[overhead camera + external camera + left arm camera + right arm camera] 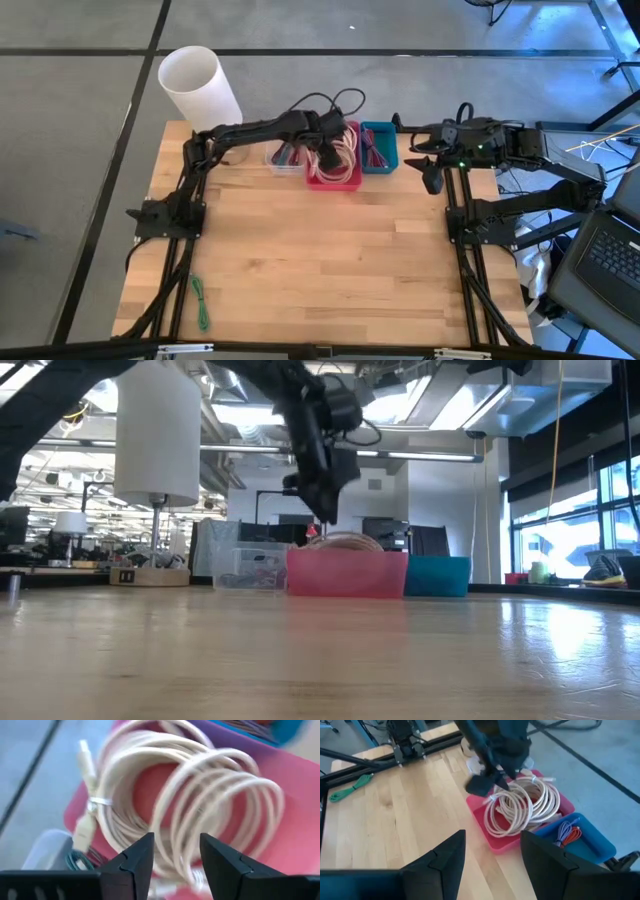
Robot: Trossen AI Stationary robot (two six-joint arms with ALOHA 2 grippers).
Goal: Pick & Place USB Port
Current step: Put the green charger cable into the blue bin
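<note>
Overhead, the left gripper (327,150) hangs over the pink bin (334,180) at the far edge of the table (320,260), its fingers (135,862) parted with nothing between them. Directly beneath it, a coil of white USB cable (200,815) lies inside the pink bin, tied with a small band on one side, a connector end sticking out past the loops. From the low view, the left gripper sits just above the coil, not touching it. A clear bin (285,158) stands just beside the pink one on one side and a blue bin (378,150) on the other; the blue one holds thin purple and orange cables (567,832). Off to the right, the right gripper (432,172) hovers near the blue bin, its fingers spread and empty. A white cylinder (200,85) stands at the far left corner, and a green cable (201,302) lies near the front left edge.
</note>
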